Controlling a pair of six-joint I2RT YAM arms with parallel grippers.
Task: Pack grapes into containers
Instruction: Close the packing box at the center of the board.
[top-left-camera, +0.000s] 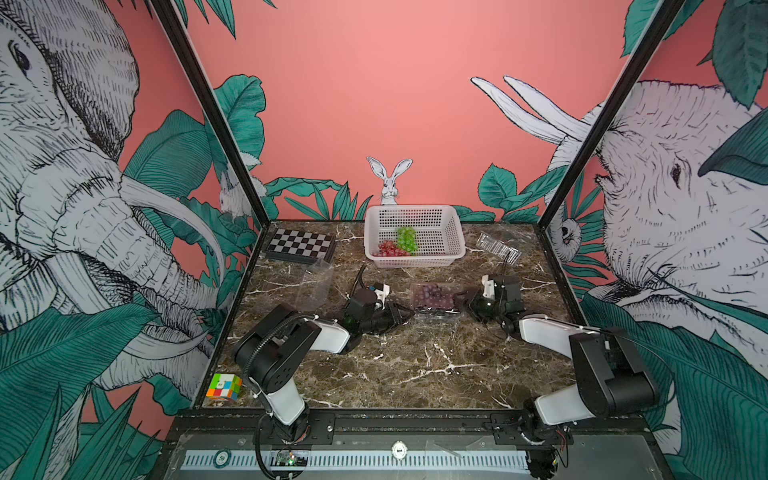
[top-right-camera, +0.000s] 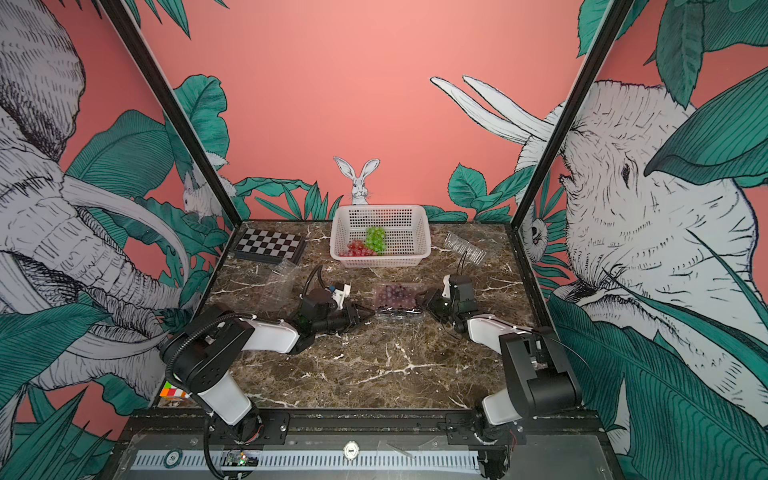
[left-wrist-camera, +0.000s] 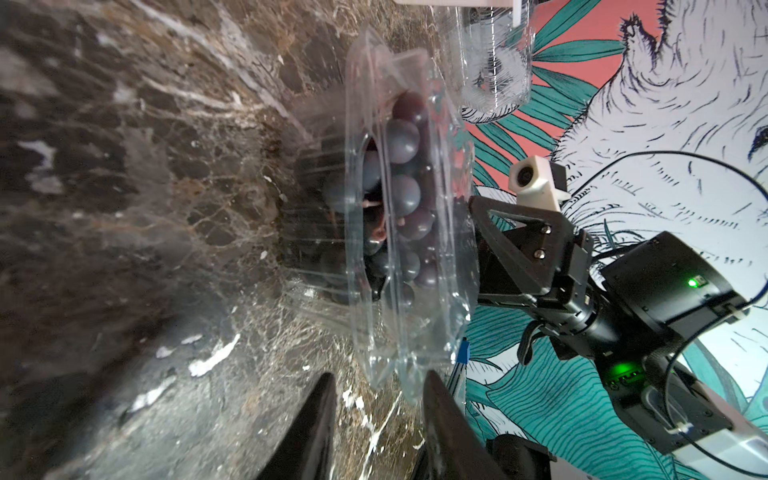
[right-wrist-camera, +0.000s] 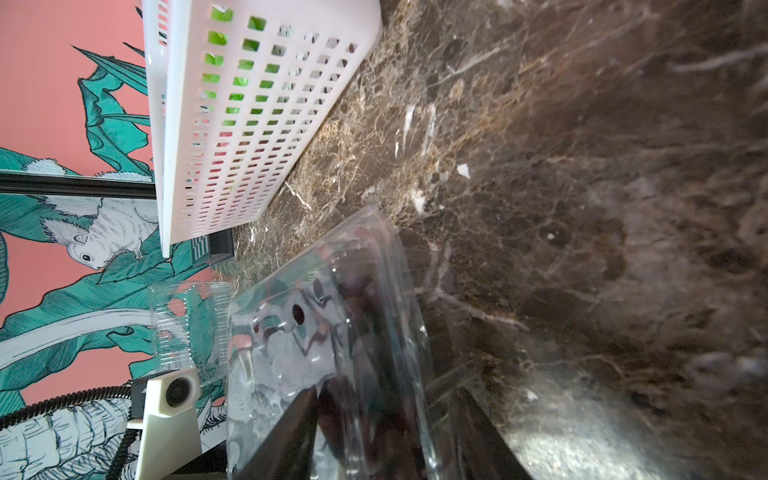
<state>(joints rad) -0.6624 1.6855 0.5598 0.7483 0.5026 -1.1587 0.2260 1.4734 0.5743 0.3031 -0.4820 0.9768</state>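
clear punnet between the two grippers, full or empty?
Full: dark purple grapes fill the punnet in both top views and the left wrist view. Whether it is latched shut, cannot tell.

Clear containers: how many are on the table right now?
3. One container mid-table holds dark grapes; an empty container stands by the chessboard; a third container lies right of the white basket. None appears hidden.

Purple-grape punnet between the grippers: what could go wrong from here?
1. The lid looks ajar over the purple grapes; berries sit at the rim, so pressing may squash them or leave it unlatched.
2. The left gripper and right gripper straddle opposite ends of the thin punnet; uneven pushes could skid or buckle it.
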